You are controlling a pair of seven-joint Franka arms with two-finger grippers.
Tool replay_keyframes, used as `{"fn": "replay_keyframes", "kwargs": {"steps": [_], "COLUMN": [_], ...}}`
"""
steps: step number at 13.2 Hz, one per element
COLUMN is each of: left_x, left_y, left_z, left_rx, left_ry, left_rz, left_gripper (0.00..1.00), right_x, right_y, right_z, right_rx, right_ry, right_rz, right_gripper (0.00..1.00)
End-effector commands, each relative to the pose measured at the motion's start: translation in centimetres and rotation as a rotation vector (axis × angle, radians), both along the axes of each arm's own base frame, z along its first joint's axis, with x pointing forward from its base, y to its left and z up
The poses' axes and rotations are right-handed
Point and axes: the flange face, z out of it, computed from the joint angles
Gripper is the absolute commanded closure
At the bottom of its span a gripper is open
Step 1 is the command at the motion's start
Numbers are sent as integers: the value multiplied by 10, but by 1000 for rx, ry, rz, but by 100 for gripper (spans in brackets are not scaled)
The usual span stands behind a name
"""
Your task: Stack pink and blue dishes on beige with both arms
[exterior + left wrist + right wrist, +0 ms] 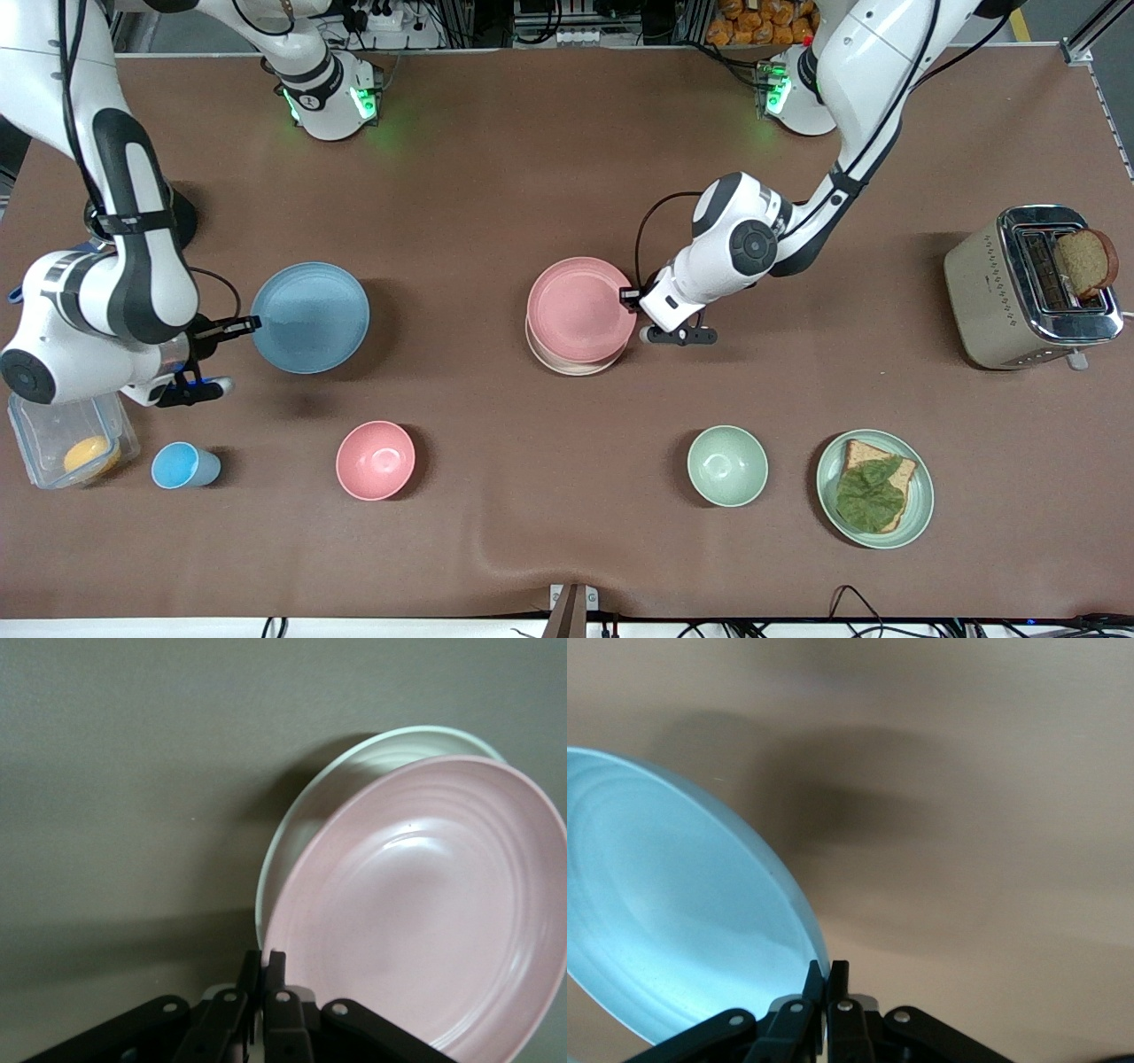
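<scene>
The pale pink plate sits over the cream-beige plate, shifted a little so the beige rim shows at the edge nearer the front camera. My left gripper is shut on the pink plate's rim at the left arm's end. In the left wrist view the pink plate tilts over the beige plate, held by the left gripper. The light blue plate hangs well above the table, casting a shadow, with my right gripper shut on its rim. The right wrist view shows the blue plate in the right gripper.
Nearer the front camera stand a blue cup, a pink bowl, a green bowl and a green plate with toast and a leaf. A clear container lies under the right arm. A toaster stands on the left arm's side of the table.
</scene>
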Motion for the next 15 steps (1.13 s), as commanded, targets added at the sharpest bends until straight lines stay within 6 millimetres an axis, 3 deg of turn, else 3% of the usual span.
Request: {"fn": "replay_keyframes", "kwargs": {"steps": [1, 3, 7, 11, 12, 13, 14, 15], "left_x": [4, 8, 14, 16, 16, 16, 16, 17], "left_y": [-6, -10, -12, -18, -18, -18, -18, -19], "left_z": [-6, -11, -14, -17, -17, -17, -16, -13], "left_rx": [21, 15, 8, 2, 2, 2, 0, 1], "left_ry": [-25, -24, -24, -25, -25, -25, -27, -33], "left_rz": [12, 15, 19, 15, 15, 15, 16, 13], "left_gripper": [100, 100, 100, 100, 84, 58, 11, 0], "right_x": [6, 8, 2, -14, -16, -20, -26, -29], "right_y": [31, 61, 143, 222, 239, 257, 274, 286], "right_z": [7, 11, 12, -3, -4, -5, -9, -15], "right_rx": [12, -24, -4, -40, -27, -15, -9, -15], "right_ry": [14, 18, 47, 76, 69, 70, 80, 87], "right_rz": [-39, -60, -123, -147, -160, -163, -167, -186], "right_gripper": [100, 100, 100, 100, 100, 100, 100, 100]}}
